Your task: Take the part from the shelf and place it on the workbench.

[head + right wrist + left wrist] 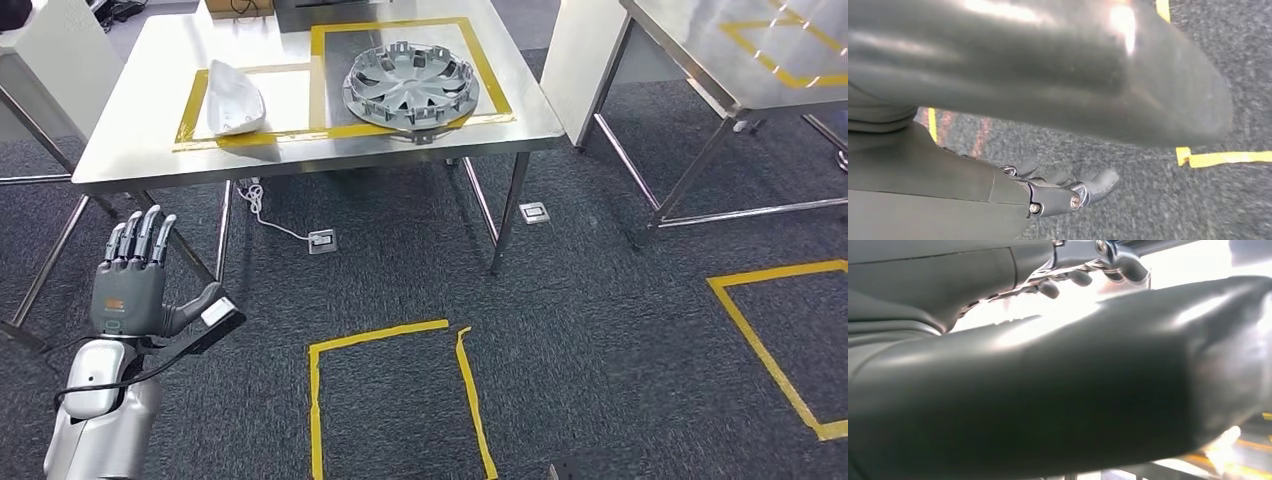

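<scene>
Both hands empty; parts already lying on workbench (130,165).

Left hand (132,285) is hovering w/ fingers spread straight, holding nothing; right hand (1058,192) hanging over carpet, fingers apart, gripping nothing. Hubcap (410,85) & white part (235,98) are sitting inside yellow tape boxes, prob. marking drop spots; hubcap is nearing the front edge. Carpet in front of bench looking open for stepping.

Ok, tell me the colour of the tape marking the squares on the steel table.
Yellow. The tape on the table shows best in the head view.
</scene>
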Robot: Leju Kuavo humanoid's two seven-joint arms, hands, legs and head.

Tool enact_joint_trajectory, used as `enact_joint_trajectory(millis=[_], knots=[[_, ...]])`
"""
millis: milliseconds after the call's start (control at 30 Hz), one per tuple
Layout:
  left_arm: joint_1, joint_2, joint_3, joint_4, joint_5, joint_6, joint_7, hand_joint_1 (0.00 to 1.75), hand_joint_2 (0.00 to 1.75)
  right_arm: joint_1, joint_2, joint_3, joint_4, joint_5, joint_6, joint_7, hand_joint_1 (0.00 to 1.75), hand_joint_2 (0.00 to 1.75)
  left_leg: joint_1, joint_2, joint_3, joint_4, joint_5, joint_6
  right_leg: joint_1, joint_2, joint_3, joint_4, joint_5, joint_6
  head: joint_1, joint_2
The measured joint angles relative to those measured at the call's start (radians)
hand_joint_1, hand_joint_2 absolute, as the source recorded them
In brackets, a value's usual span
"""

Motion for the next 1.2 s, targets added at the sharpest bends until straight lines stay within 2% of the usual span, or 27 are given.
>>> enact_joint_trajectory(millis=[67,100,133,167,200,233,267,300,333,367,400,433,467,500,533,567,633,700,733,767,1000,1067,1200], knots=[[-0.017,-0.002,-0.009,0.018,-0.009,0.0,0.011,0.0,0.0,0.002,0.001,0.0,0.0,-0.008,0.0,-0.003,0.0,0.0,0.003,0.0,-0.003,-0.007,0.017,-0.012,-0.001,-0.001,-0.007,-0.017,0.015,-0.006,0.003,0.0],[-0.027,-0.004,-0.015,0.031,-0.014,-0.001,0.017,0.0,0.0,0.003,0.001,-0.001,0.0,-0.014,0.0,-0.006,0.0,0.0,0.003,-0.002,-0.009,-0.001,0.007,-0.017,-0.005,-0.002,-0.013,-0.023,0.027,-0.011,0.004,0.0],[-0.04,-0.005,-0.02,0.045,-0.016,-0.004,0.023,0.0,0.0,0.005,0.002,-0.002,0.0,-0.02,0.002,-0.009,0.0,0.0,0.003,-0.004,-0.02,0.021,-0.021,-0.023,-0.009,-0.004,-0.022,-0.03,0.041,-0.016,0.004,0.0],[-0.054,-0.007,-0.025,0.061,-0.016,-0.008,0.029,0.0,0.0,0.006,0.002,-0.003,0.0,-0.027,0.003,-0.012,0.0,0.0,0.005,-0.006,-0.034,0.062,-0.064,-0.028,-0.012,-0.005,-0.032,-0.033,0.052,-0.018,0.004,0.0],[-0.07,-0.01,-0.031,0.079,-0.009,-0.013,0.032,0.0,0.0,0.008,0.002,-0.005,0.0,-0.032,0.004,-0.014,0.0,0.0,0.007,-0.007,-0.05,0.12,-0.112,-0.034,-0.014,-0.005,-0.044,-0.034,0.063,-0.019,0.004,0.0],[-0.085,-0.015,-0.037,0.098,0.005,-0.022,0.031,0.0,0.0,0.011,0.002,-0.007,0.0,-0.037,0.005,-0.014,0.0,0.0,0.01,-0.007,-0.064,0.185,-0.148,-0.039,-0.016,-0.006,-0.056,-0.033,0.073,-0.018,0.004,0.0],[-0.097,-0.02,-0.043,0.117,0.027,-0.032,0.026,0.0,0.0,0.014,0.002,-0.009,0.0,-0.041,0.007,-0.012,0.0,0.0,0.013,-0.007,-0.071,0.238,-0.161,-0.044,-0.018,-0.007,-0.068,-0.033,0.083,-0.016,0.004,0.0],[-0.107,-0.026,-0.049,0.134,0.051,-0.043,0.018,0.0,0.0,0.017,0.002,-0.01,0.0,-0.044,0.009,-0.011,0.0,0.0,0.015,-0.007,-0.067,0.268,-0.151,-0.049,-0.021,-0.007,-0.08,-0.031,0.092,-0.012,0.004,0.0],[-0.114,-0.032,-0.053,0.148,0.074,-0.052,0.009,0.0,0.0,0.02,0.002,-0.012,0.0,-0.047,0.011,-0.009,0.0,0.0,0.019,-0.007,-0.046,0.262,-0.125,-0.053,-0.024,-0.007,-0.091,-0.028,0.1,-0.008,0.004,0.0],[-0.121,-0.037,-0.057,0.159,0.091,-0.058,0.002,0.0,0.44,0.022,0.002,-0.015,0.0,-0.049,0.012,-0.008,0.0,0.0,0.023,-0.007,-0.008,0.222,-0.098,-0.057,-0.028,-0.007,-0.102,-0.023,0.106,-0.002,0.004,0.0],[-0.129,-0.042,-0.062,0.166,0.103,-0.061,-0.004,0.0,0.87,0.024,0.002,-0.018,0.0,-0.052,0.013,-0.007,0.0,0.0,0.026,-0.006,0.039,0.158,-0.09,-0.062,-0.03,-0.007,-0.112,-0.017,0.11,0.003,0.004,0.0],[-0.137,-0.046,-0.067,0.173,0.112,-0.063,-0.009,0.0,1.31,0.025,0.002,-0.022,0.0,-0.055,0.013,-0.005,0.0,0.0,0.027,-0.008,0.085,0.093,-0.095,-0.063,-0.031,-0.007,-0.121,-0.01,0.114,0.01,0.003,0.0],[-0.144,-0.048,-0.073,0.178,0.118,-0.064,-0.011,0.0,1.75,0.025,0.002,-0.026,0.0,-0.058,0.013,-0.002,0.0,0.0,0.027,-0.009,0.118,0.041,-0.112,-0.058,-0.03,-0.007,-0.128,-0.004,0.117,0.016,0.002,0.0],[-0.151,-0.05,-0.08,0.186,0.123,-0.064,-0.007,0.0,1.75,0.025,0.002,-0.029,0.0,-0.06,0.012,0.002,0.0,0.0,0.025,-0.012,0.133,0.012,-0.129,-0.049,-0.028,-0.006,-0.133,-0.001,0.122,0.023,0.002,0.0],[-0.156,-0.052,-0.09,0.195,0.124,-0.063,0.003,0.0,1.75,0.025,0.002,-0.032,0.0,-0.061,0.011,0.005,0.0,0.44,0.023,-0.014,0.138,0.0,-0.134,-0.038,-0.026,-0.006,-0.137,0.001,0.124,0.028,0.001,0.0],[-0.159,-0.052,-0.099,0.204,0.124,-0.062,0.016,0.0,1.75,0.026,0.001,-0.034,0.0,-0.062,0.009,0.006,0.0,0.87,0.023,-0.015,0.135,-0.003,-0.135,-0.029,-0.026,-0.005,-0.139,0.0,0.125,0.026,0.002,0.0],[-0.161,-0.05,-0.115,0.219,0.128,-0.059,0.041,0.0,1.75,0.028,0.001,-0.036,0.0,-0.061,0.001,-0.003,0.0,1.75,0.022,-0.015,0.133,-0.004,-0.13,-0.02,-0.026,-0.004,-0.141,-0.004,0.129,0.004,0.003,0.0],[-0.161,-0.045,-0.121,0.229,0.136,-0.057,0.063,0.0,1.75,0.028,0.001,-0.036,0.0,-0.058,-0.012,-0.021,0.0,1.75,0.019,-0.015,0.13,-0.004,-0.125,-0.012,-0.026,-0.004,-0.141,-0.008,0.139,-0.02,0.004,0.0],[-0.159,-0.043,-0.122,0.234,0.141,-0.056,0.073,0.0,1.75,0.028,0.001,-0.035,0.0,-0.057,-0.019,-0.028,0.0,1.75,0.018,-0.014,0.128,-0.003,-0.123,-0.009,-0.026,-0.004,-0.141,-0.01,0.143,-0.023,0.004,0.0],[-0.155,-0.041,-0.123,0.24,0.149,-0.056,0.083,0.0,1.75,0.029,0.0,-0.033,0.0,-0.057,-0.026,-0.031,0.0,1.75,0.017,-0.014,0.127,-0.003,-0.122,-0.007,-0.027,-0.003,-0.141,-0.012,0.147,-0.022,0.004,0.0],[-0.072,-0.028,-0.123,0.281,0.291,-0.119,0.124,0.0,1.75,0.056,-0.01,0.051,-0.006,-0.16,-0.049,-0.008,0.0,1.75,0.014,-0.014,0.121,-0.001,-0.121,-0.005,-0.031,-0.003,-0.141,-0.021,0.158,0.033,0.003,0.0],[-0.049,-0.027,-0.123,0.291,0.337,-0.142,0.134,0.0,1.75,0.063,-0.013,0.083,-0.011,-0.198,-0.055,0.0,0.0,1.75,0.014,-0.014,0.12,-0.001,-0.121,-0.005,-0.032,-0.003,-0.142,-0.021,0.156,0.041,0.003,0.0],[0.001,-0.025,-0.123,0.311,0.432,-0.188,0.155,0.0,1.75,0.078,-0.022,0.153,-0.023,-0.274,-0.066,0.017,0.0,1.75,0.014,-0.014,0.119,-0.001,-0.122,-0.007,-0.031,-0.003,-0.145,-0.018,0.154,0.045,0.003,0.0]])
